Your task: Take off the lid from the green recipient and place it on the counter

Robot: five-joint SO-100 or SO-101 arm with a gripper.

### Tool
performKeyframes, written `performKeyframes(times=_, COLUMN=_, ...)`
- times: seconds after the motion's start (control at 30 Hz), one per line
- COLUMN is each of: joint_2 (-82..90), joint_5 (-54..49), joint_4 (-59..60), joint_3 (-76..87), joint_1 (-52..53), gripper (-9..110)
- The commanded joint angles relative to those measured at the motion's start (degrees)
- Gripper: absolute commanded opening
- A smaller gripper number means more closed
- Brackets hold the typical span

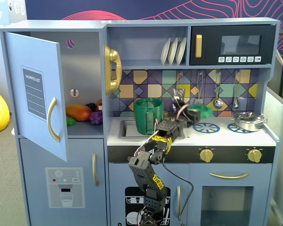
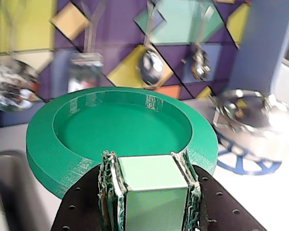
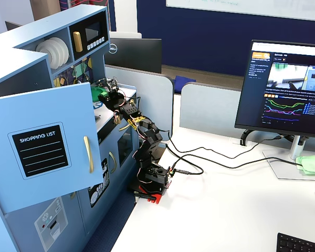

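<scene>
Lid (image 2: 120,130) is off the green recipient (image 1: 148,116) & up in the air — gripper (image 2: 151,166) pinches its band handle, pads pressed tight on both sides in the wrist view. That view shows the disc's recessed top side facing the cam, so it's held tilted, not flat. In a fixed view the lid (image 1: 201,112) hangs to the right of the recipient, clear of it, over the tabletop (image 1: 221,136) near the first blue burner ring (image 1: 206,127). Recipient stands open-topped by the sink (image 1: 126,128), upright, looks undisturbed.

Progress, as I judge it: removal part done, roughly two-thirds thru. Left — lower the lid onto a bare bit of tabletop, let go, back away. Silver pot (image 1: 248,120) sits further right, well apart in that fixed view; the wrist view shows it close behind, so don't drift that way. Other fixed view too far off to add much.
</scene>
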Motion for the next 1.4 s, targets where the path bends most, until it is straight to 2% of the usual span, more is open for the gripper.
performKeyframes(times=0.0, joint_2=-2.0, joint_5=1.4, joint_4=-9.7, joint_3=3.5, joint_1=2.1, gripper=0)
performKeyframes(times=0.23, joint_2=-7.6, joint_5=0.5, joint_4=-16.2, joint_3=5.9, joint_1=2.5, gripper=0)
performKeyframes(times=0.8, joint_2=-10.2, joint_5=-1.3, joint_4=-18.6, joint_3=8.5, joint_1=2.0, gripper=1)
performKeyframes(times=0.93, joint_2=-9.5, joint_5=2.0, joint_4=-18.6, joint_3=8.3, joint_1=2.3, gripper=22)
performKeyframes(times=1.0, joint_2=-8.5, joint_5=2.7, joint_4=-18.8, joint_3=8.3, joint_1=2.1, gripper=28)
performKeyframes(times=1.2, joint_2=0.4, joint_5=3.0, joint_4=-16.0, joint_3=8.2, joint_1=0.5, gripper=31)
performKeyframes(times=1.37, joint_2=14.4, joint_5=2.3, joint_4=-1.8, joint_3=8.4, joint_1=-2.5, gripper=29)
